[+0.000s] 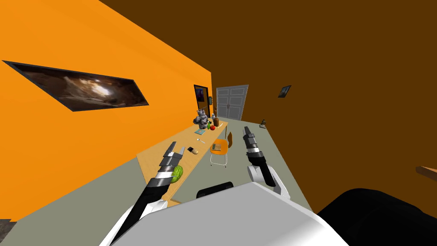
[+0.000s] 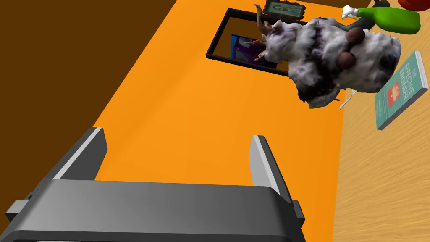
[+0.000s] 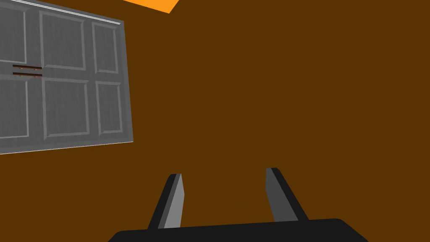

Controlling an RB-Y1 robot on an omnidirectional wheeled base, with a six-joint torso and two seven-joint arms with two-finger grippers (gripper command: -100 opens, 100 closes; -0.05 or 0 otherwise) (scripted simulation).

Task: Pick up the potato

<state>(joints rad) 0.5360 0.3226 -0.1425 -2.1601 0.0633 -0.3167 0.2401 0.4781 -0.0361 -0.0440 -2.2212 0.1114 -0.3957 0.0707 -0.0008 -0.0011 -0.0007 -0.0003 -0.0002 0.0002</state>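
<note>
Nothing grasped yet: the potato [image 1: 195, 151] lies on the worktop [image 1: 187, 136] at frame centre, just right of the left gripper [image 1: 177, 147], fingers released. The right gripper [image 1: 246, 129] is idle, fingers also released.

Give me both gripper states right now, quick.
Left gripper: open, holding nothing.
Right gripper: open, holding nothing.

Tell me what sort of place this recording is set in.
Probably a dining or living room in a house: a long wooden table stands along an orange wall with a wide framed picture, an orange chair beside it, and a grey double door at the far end.
</note>
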